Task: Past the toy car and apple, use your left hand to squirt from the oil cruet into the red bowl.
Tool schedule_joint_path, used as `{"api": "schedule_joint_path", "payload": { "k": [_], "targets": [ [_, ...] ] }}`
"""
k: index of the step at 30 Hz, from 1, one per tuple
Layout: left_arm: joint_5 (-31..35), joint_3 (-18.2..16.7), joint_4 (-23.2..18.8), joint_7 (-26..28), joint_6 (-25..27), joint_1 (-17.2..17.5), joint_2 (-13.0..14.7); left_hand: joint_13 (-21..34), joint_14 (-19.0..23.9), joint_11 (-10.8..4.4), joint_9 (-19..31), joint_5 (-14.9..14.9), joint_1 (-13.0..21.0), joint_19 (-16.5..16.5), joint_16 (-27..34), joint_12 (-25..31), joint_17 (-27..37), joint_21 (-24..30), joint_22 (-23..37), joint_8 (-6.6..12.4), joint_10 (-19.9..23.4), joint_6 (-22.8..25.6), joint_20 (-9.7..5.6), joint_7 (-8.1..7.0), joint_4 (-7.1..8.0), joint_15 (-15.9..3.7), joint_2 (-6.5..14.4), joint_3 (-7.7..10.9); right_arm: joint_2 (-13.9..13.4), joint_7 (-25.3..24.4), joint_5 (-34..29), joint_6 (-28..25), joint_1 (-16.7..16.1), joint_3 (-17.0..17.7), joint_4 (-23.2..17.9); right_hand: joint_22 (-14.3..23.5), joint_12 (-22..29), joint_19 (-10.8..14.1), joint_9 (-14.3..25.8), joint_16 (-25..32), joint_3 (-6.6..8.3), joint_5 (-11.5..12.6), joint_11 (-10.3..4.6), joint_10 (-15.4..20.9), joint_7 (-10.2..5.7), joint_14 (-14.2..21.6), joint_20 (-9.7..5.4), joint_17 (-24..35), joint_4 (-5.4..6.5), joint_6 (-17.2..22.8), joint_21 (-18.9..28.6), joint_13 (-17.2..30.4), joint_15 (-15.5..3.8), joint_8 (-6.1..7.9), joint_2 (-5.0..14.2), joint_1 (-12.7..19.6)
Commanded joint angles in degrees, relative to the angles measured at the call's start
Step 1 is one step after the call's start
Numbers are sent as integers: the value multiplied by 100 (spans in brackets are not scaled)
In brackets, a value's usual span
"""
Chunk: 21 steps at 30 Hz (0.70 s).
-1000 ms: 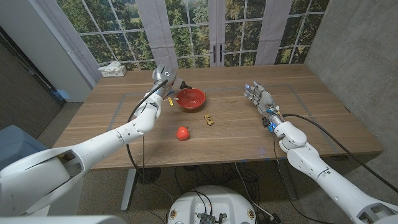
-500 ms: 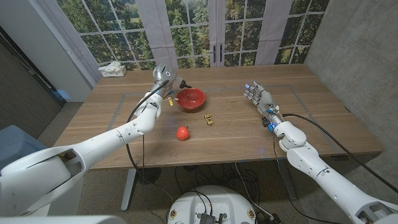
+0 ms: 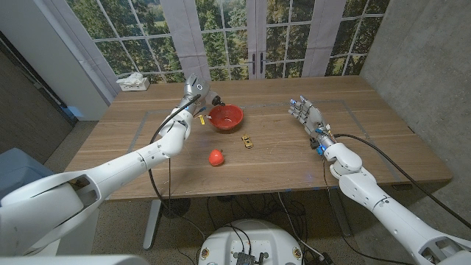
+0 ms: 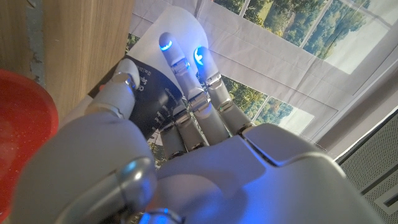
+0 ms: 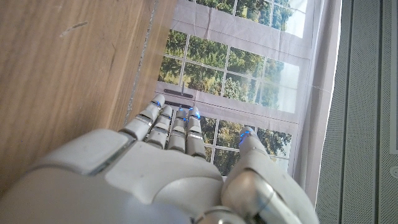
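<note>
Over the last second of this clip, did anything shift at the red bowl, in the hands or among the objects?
Almost nothing. The left hand still holds the oil cruet tilted at the rim of the red bowl, having crept only a touch since a second ago. The right hand stays open, fingers up, over the table. The apple and toy car have not moved.

glossy white arm shells, grey metal-jointed hands, left hand and right hand fingertips lit blue, black cables.
</note>
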Motion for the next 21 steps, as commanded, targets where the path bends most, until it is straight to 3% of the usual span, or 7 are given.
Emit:
{"api": "schedule_joint_path", "payload": {
  "k": [1, 8, 15, 16, 18, 21],
  "targets": [
    [111, 58, 96, -73, -44, -78, 0, -58, -1516, -24, -15, -4, 38, -276, -159, 42, 10, -250, 15, 36, -138, -22, -696, -33, 584, -323, -166, 483, 42, 103, 17, 48, 87, -17, 133, 23, 37, 59, 26, 34, 9, -17, 31, 16, 9, 13, 11, 3, -8, 65, -31, -6, 61, 16, -29, -62],
    [259, 83, 63, -171, -15, -89, 34, -126, -2265, -22, -29, 6, -28, -746, -306, -11, 47, -663, 14, 68, -589, 61, -542, -102, 596, -293, -322, 182, 79, 210, 37, 63, 174, -42, 256, 23, 35, 64, 26, 37, 4, -17, 30, 13, 7, 21, 18, 2, -4, 73, -43, -5, 66, 19, -36, -77],
    [342, 24, -147, -124, -68, 3, 188, -145, -2554, -22, -34, 23, -28, -859, -306, -12, 65, -824, 15, 81, -857, 99, -497, -157, 601, -281, -342, 14, 120, 353, 78, 118, 243, -56, 377, 24, 34, 68, 27, 41, -1, -17, 36, 10, 2, 30, 31, 0, 0, 79, -55, -5, 76, 20, -41, -93],
    [307, 2, -205, -78, -123, 18, 227, -132, -2636, -22, -31, 30, 22, -920, -277, 78, 79, -887, 19, 141, -688, 249, -472, -134, 606, -281, -270, -31, 122, 371, 84, 128, 245, -56, 384, 24, 35, 69, 27, 40, -3, -17, 43, 12, 2, 30, 34, 0, 1, 81, -58, -5, 75, 21, -42, -97],
    [295, -39, -255, 27, -143, 63, 271, -82, -2176, -28, -1, 12, 344, -701, 29, 391, 112, -1016, 30, 421, 392, 1007, -586, 28, 537, -325, 39, -106, 122, 377, 78, 150, 241, -53, 383, 24, 34, 70, 27, 40, -4, -17, 39, 10, 3, 30, 34, -1, 3, 78, -61, -5, 73, 19, -44, -101],
    [518, -38, -230, -70, -1, 87, 241, -89, -2078, -36, 8, 0, 529, -598, 70, 362, 114, -1020, 41, 412, 449, 1001, -627, -8, 502, -331, 49, -108, 113, 406, 76, 178, 238, -51, 386, 24, 34, 75, 27, 40, -7, -17, 41, 10, -6, 31, 40, -1, 4, 71, -64, -5, 76, 16, -48, -107]
  ]
}}
